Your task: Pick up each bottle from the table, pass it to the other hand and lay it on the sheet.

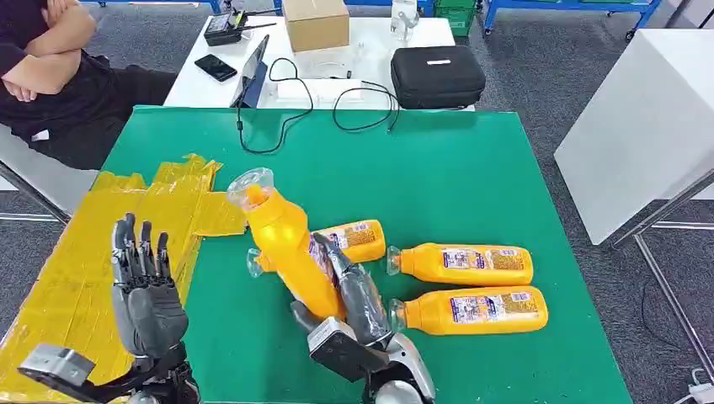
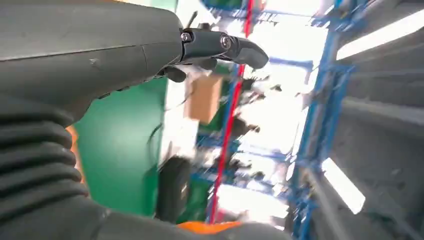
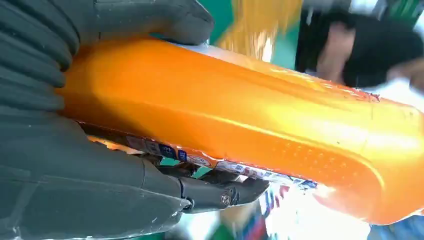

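The right hand (image 1: 358,307) grips an orange plastic bottle with a clear cap (image 1: 282,244), lifted and tilted above the green surface (image 1: 471,177). The left hand (image 1: 145,282) is empty, fingers spread, over the yellow taped sheet (image 1: 76,261). Three more orange bottles (image 1: 467,286) lie on the surface.

The right hand (image 1: 349,295) is wrapped around an orange bottle (image 1: 286,244) and holds it up off the surface, tilted, with the clear cap end pointing up and away from the robot. Its thumb sits on one side of the bottle and the dark fingers (image 3: 220,192) on the other. The left hand (image 1: 145,286) is up beside it, holding nothing, palm open, with its fingers (image 1: 139,244) straight and pointing up
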Action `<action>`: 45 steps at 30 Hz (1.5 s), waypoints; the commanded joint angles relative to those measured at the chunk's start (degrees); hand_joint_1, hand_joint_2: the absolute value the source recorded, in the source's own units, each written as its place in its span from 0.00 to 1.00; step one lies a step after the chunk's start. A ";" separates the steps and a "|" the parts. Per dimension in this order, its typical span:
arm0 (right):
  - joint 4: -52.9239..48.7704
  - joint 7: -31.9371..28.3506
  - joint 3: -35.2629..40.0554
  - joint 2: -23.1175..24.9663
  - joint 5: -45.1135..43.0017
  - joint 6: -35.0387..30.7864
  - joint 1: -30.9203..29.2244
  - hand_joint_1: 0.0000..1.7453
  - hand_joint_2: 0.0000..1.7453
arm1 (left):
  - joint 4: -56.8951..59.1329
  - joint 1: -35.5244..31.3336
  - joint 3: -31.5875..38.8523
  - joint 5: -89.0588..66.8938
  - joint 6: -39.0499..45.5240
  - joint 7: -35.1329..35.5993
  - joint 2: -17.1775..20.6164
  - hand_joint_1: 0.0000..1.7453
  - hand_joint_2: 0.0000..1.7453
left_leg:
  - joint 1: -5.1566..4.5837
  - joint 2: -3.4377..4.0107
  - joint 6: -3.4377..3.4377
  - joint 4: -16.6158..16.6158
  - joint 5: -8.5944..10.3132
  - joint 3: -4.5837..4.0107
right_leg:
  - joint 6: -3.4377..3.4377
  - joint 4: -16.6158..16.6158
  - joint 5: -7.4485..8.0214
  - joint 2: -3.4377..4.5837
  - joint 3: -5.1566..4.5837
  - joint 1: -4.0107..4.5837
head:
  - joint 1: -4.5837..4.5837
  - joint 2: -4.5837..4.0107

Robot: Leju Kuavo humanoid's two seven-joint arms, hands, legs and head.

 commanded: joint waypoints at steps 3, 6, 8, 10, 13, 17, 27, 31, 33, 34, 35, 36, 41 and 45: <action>10.94 4.53 10.98 7.03 10.38 -2.78 -11.47 1.00 1.00 | 9.98 -3.03 -2.18 -1.76 -1.91 4.93 1.30 0.00 1.00 | 0.01 0.31 -0.15 -0.09 -0.02 0.24 | -0.05 -0.06 0.02 0.17 0.15 0.01 | 0.00 0.00; 13.32 4.86 12.78 7.59 10.48 -2.53 -12.70 1.00 1.00 | 9.50 -2.91 -1.29 -1.11 -2.73 5.15 1.24 0.00 1.00 | 0.01 0.28 -0.11 -0.08 -0.02 0.20 | -0.05 -0.03 0.00 0.17 0.12 0.00 | 0.00 0.00; 13.32 4.86 12.78 7.59 10.48 -2.53 -12.70 1.00 1.00 | 9.50 -2.91 -1.29 -1.11 -2.73 5.15 1.24 0.00 1.00 | 0.01 0.23 -0.11 -0.07 -0.05 0.23 | -0.04 -0.02 -0.03 0.13 0.18 0.00 | 0.00 0.00; 13.64 4.94 12.81 7.53 10.36 -2.68 -12.88 1.00 1.00 | 9.23 -2.85 -1.14 -1.00 -2.91 5.27 1.17 0.00 1.00 | 0.03 0.21 -0.12 -0.05 -0.05 0.21 | -0.04 -0.01 -0.05 0.10 0.18 0.01 | 0.02 0.00; 13.60 4.94 12.76 7.39 10.34 -2.70 -12.95 1.00 1.00 | 9.22 -2.85 -1.14 -1.00 -2.93 5.27 1.11 0.00 1.00 | 0.03 0.17 -0.13 -0.04 -0.06 0.20 | -0.03 -0.02 -0.05 0.09 0.19 0.02 | 0.02 0.00; 13.60 4.94 12.76 7.39 10.34 -2.70 -12.95 1.00 1.00 | 9.22 -2.85 -1.14 -1.00 -2.93 5.27 1.11 0.00 1.00 | 0.01 0.07 -0.08 -0.04 0.00 0.08 | -0.02 -0.01 -0.01 0.05 0.08 0.00 | 0.02 0.00; 17.32 5.94 14.92 8.42 11.61 -2.31 -15.73 1.00 1.00 | 10.19 -3.52 -0.84 0.94 -5.55 6.30 0.98 0.00 1.00 | 0.02 0.16 -0.14 -0.04 -0.06 0.16 | -0.04 0.00 -0.05 0.10 0.15 0.02 | 0.00 0.00; 22.36 8.89 20.50 8.42 9.31 -3.15 -19.83 1.00 1.00 | 12.64 -4.07 -0.02 6.26 -9.63 7.37 1.54 0.00 1.00 | 0.00 0.12 -0.08 -0.06 0.00 0.11 | -0.03 -0.01 0.00 0.10 0.08 -0.01 | 0.00 0.00; 24.43 9.72 23.40 8.42 7.40 -3.85 -20.79 1.00 1.00 | 12.82 -4.01 0.96 6.62 -9.91 7.12 1.27 0.00 1.00 | 0.04 0.28 -0.19 -0.08 -0.07 0.28 | -0.06 -0.04 -0.03 0.19 0.24 0.03 | 0.00 0.00; 25.07 10.08 24.51 8.42 7.04 -3.90 -20.97 1.00 1.00 | 12.66 -3.95 1.19 6.70 -10.06 7.07 1.22 0.00 1.00 | 0.01 0.21 -0.11 -0.09 -0.02 0.19 | -0.03 -0.04 0.00 0.17 0.14 0.00 | 0.00 0.00; 25.71 10.39 25.60 8.42 6.49 -4.18 -21.15 1.00 1.00 | 12.51 -3.91 1.38 6.80 -10.26 7.03 1.09 0.00 1.00 | 0.00 0.16 -0.08 -0.10 -0.01 0.17 | -0.02 -0.04 0.00 0.13 0.13 -0.02 | 0.00 0.00; 26.41 10.52 26.87 8.42 5.68 -3.79 -21.14 1.00 1.00 | 12.39 -3.93 1.53 6.85 -10.47 7.01 1.03 0.00 1.00 | 0.03 0.21 -0.12 -0.10 -0.03 0.21 | -0.03 -0.06 0.00 0.15 0.17 0.01 | 0.00 0.00; 40.57 2.94 37.84 8.42 2.21 -2.42 -22.67 1.00 1.00 | 13.29 -3.94 2.09 16.40 -15.35 7.93 2.08 0.00 1.00 | 0.01 0.18 -0.10 -0.25 -0.01 0.36 | -0.03 -0.19 0.01 0.11 0.32 -0.01 | -0.02 0.00; 40.44 3.07 39.34 8.42 1.26 -1.16 -23.25 1.00 1.00 | 14.42 -3.63 1.85 20.03 -18.13 8.41 2.69 0.00 1.00 | 0.07 -0.06 -0.13 -0.16 0.02 0.26 | -0.04 -0.17 -0.07 -0.23 0.24 0.05 | -0.02 0.00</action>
